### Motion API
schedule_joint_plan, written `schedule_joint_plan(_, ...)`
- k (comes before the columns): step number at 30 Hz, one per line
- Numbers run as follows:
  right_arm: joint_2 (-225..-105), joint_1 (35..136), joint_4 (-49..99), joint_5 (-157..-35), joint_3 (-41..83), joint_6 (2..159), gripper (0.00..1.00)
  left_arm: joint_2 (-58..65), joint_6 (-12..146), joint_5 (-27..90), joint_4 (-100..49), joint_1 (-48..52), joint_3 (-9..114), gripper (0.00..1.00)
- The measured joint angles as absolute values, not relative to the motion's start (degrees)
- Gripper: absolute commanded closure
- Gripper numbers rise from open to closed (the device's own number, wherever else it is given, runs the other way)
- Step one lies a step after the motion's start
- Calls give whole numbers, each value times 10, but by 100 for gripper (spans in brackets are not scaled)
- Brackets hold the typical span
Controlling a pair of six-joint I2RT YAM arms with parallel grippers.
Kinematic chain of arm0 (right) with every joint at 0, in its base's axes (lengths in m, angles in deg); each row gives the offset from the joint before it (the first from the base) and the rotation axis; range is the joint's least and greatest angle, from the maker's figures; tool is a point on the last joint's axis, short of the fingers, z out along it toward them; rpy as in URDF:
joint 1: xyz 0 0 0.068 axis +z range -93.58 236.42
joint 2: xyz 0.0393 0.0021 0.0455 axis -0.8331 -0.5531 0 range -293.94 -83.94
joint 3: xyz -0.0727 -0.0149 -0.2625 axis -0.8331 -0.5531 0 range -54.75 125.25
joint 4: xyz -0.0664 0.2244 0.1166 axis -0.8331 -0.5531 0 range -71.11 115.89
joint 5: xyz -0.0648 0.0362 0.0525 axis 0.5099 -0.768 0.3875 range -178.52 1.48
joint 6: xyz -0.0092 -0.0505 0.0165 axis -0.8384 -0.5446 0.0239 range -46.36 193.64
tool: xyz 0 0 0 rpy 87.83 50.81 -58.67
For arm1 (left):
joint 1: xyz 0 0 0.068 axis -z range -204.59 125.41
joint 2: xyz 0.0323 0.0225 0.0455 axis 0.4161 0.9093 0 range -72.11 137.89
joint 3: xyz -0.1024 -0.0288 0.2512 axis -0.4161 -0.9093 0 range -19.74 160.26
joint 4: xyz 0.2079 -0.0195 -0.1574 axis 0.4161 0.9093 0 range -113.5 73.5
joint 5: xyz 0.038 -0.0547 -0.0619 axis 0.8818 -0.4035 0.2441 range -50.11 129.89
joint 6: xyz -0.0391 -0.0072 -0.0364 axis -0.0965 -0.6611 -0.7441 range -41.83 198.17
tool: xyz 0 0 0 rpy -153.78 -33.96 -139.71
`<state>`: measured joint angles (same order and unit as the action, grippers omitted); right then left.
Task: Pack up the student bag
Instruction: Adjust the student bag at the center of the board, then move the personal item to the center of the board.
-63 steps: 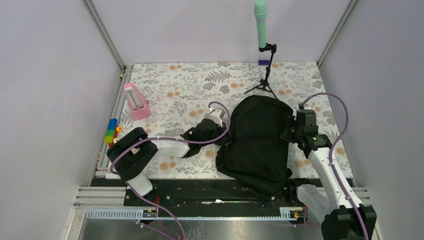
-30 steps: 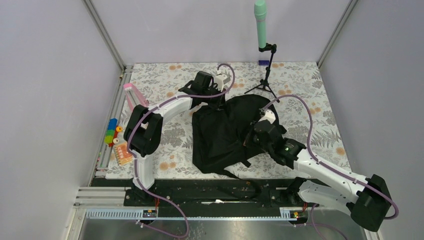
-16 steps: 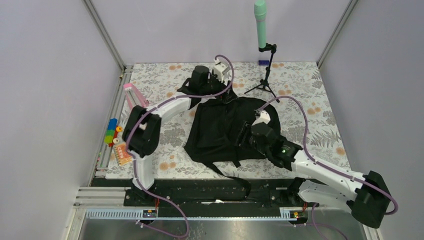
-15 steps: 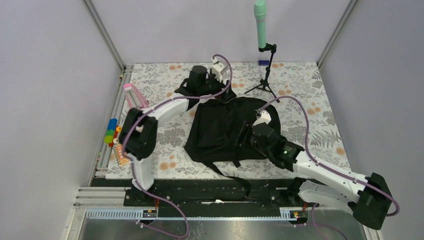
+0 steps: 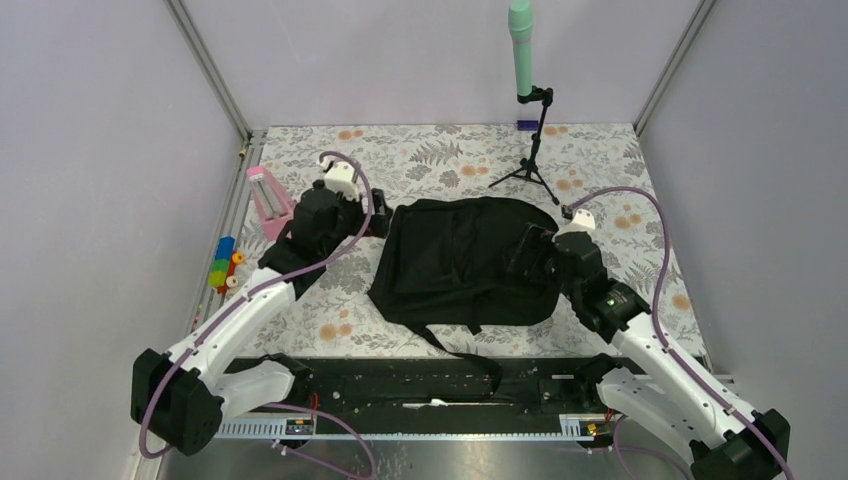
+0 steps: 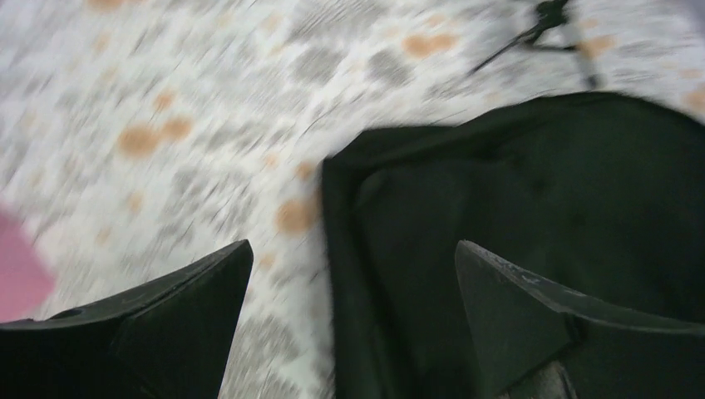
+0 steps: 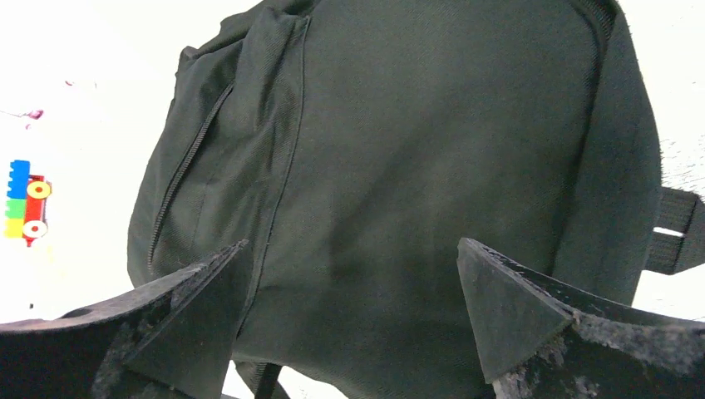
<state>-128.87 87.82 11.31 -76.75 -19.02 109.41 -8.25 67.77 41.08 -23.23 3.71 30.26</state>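
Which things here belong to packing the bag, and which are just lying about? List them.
Job: student bag; probably for packing, pink holder and colourful blocks.
Lying about: upright green tube at the far edge.

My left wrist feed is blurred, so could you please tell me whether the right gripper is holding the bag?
Observer: No, the right gripper is open, pointed at the student bag and holding nothing.
Operator: Thank you. What lies to its left?
Observer: Some coloured toy blocks lie there, well apart from the bag.
Operator: And on its near side?
Observer: One strap trails out from it.
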Motion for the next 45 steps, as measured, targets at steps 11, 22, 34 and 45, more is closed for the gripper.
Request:
schedule_joint_plan(11, -1298, 815, 98, -837, -177, 1056, 0, -203, 542, 622, -17, -139, 140, 1)
schedule_joint_plan(22, -1296, 806, 82, -893, -162, 1047, 0, -321, 441, 627, 3, -420, 80, 1)
schedule_joint_plan(34, -1277, 802, 73, -911, -143, 1042, 0, -184, 438, 530, -18, -641, 81, 2)
schedule_joint_plan(45, -1250, 798, 56, -910, -136, 1038, 0, -155, 417, 450, -99, -629, 14, 19)
